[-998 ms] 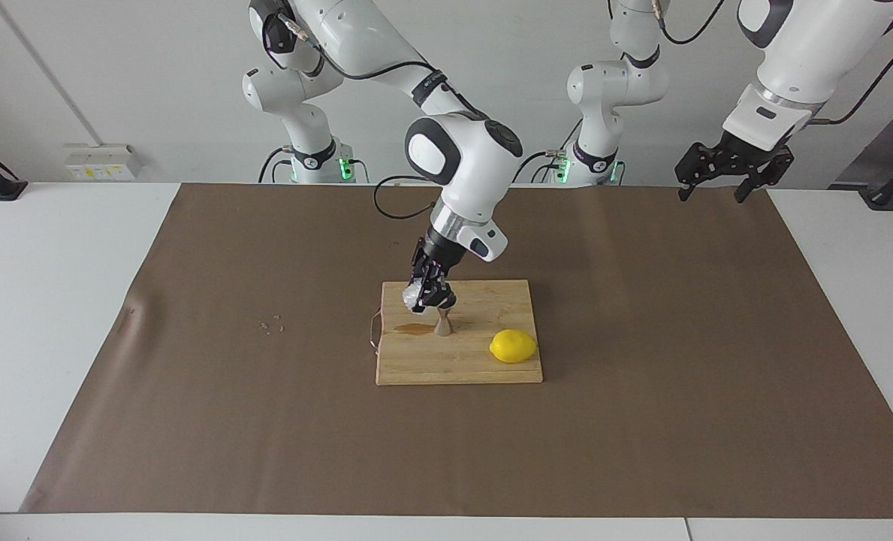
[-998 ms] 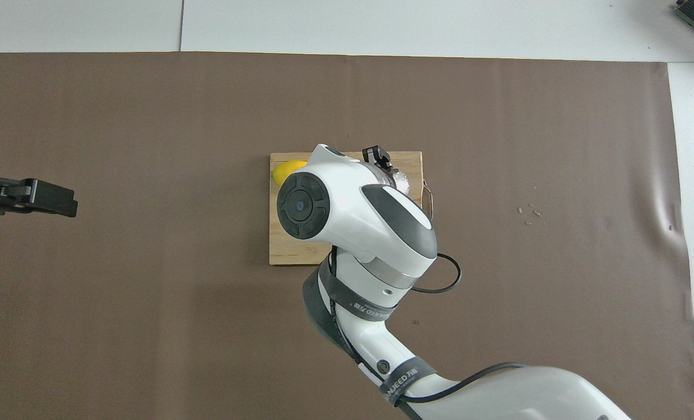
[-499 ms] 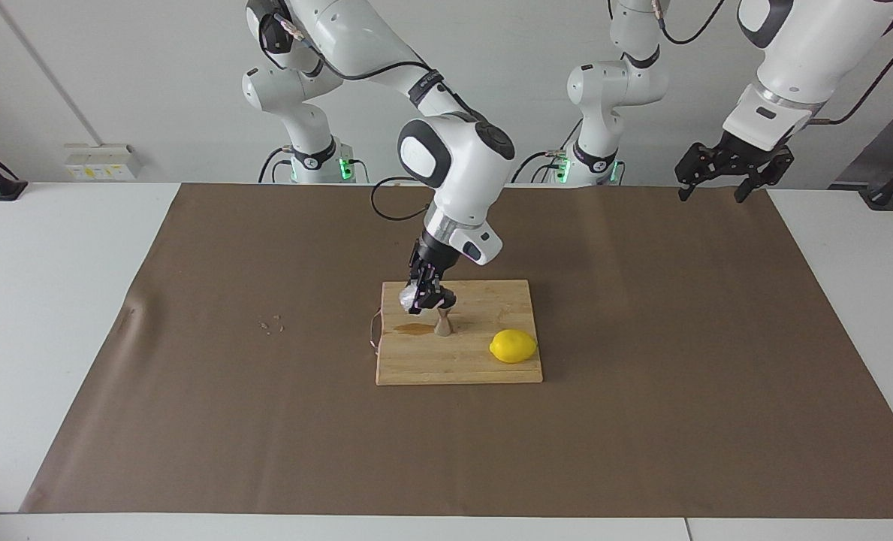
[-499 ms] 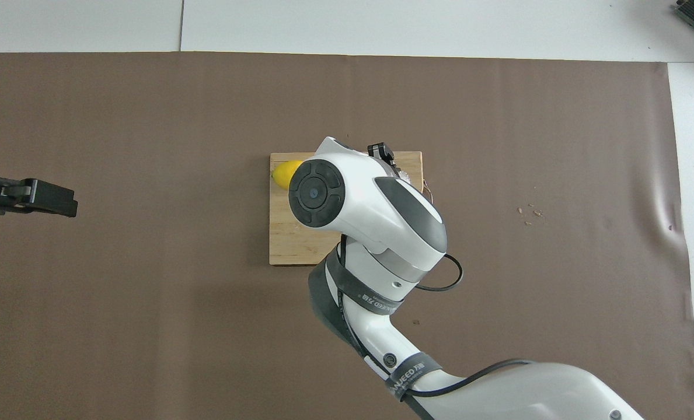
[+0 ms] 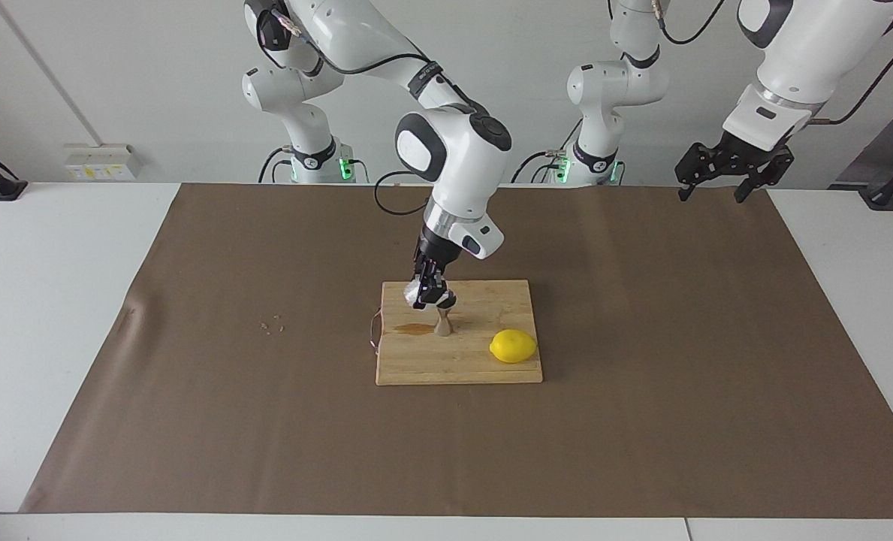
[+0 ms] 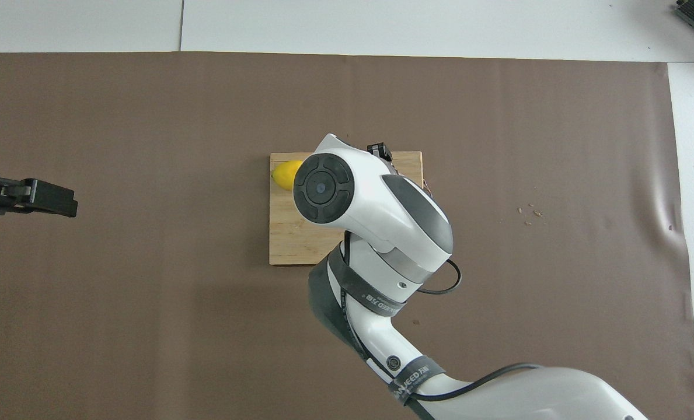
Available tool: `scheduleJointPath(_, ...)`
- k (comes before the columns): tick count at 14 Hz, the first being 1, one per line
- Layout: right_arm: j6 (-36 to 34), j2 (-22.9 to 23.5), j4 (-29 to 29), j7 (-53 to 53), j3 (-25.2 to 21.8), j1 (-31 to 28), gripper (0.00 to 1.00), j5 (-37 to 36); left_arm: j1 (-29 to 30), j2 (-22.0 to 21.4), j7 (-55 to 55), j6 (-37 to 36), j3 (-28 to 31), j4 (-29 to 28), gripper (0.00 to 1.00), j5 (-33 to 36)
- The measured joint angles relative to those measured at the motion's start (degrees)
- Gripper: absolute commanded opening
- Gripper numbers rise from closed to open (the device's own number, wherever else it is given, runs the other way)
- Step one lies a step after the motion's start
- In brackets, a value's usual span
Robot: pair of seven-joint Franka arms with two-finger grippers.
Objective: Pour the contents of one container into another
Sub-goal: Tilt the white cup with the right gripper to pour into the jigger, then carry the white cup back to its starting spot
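My right gripper [image 5: 425, 297] is shut on the small clear faceted glass cup [image 5: 417, 292] and holds it tilted just above the steel hourglass jigger [image 5: 443, 320]. The jigger stands upright on the wooden cutting board [image 5: 457, 368]. In the overhead view my right arm hides both the cup and the jigger; only a bit of the gripper [image 6: 380, 150] shows over the board [image 6: 285, 245]. My left gripper [image 5: 716, 184] waits raised and open over the left arm's end of the table, and it also shows in the overhead view [image 6: 43, 198].
A yellow lemon [image 5: 513, 346] lies on the board toward the left arm's end, also in the overhead view [image 6: 285, 173]. A brown wet patch [image 5: 414, 328] is on the board beside the jigger. Crumbs [image 5: 272, 325] lie on the brown mat.
My right gripper has hardly moved, with the cup still held over the jigger. The cup has slipped under the arm in the overhead view. The left arm has not moved.
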Motion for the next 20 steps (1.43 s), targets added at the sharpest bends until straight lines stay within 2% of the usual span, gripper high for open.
scheduleJointPath(6, 0.77, -0.81, 0.1, -1.15, 0.0, -2.51, 0.38, 4.42, 0.0, 0.0, 0.0, 0.0, 0.0, 0.0, 1.0, 0.0)
scheduleJointPath(13, 0.76, -2.77, -0.29, -6.85, 0.06, -7.45, 0.38, 13.49, 0.0, 0.0, 0.0, 0.0, 0.0, 0.0, 1.0, 0.0)
scheduleJointPath(20, 0.84, -2.88, -2.89, -15.54, 0.04, -15.2, 0.38, 22.61, 0.0, 0.0, 0.0, 0.0, 0.0, 0.0, 1.0, 0.0)
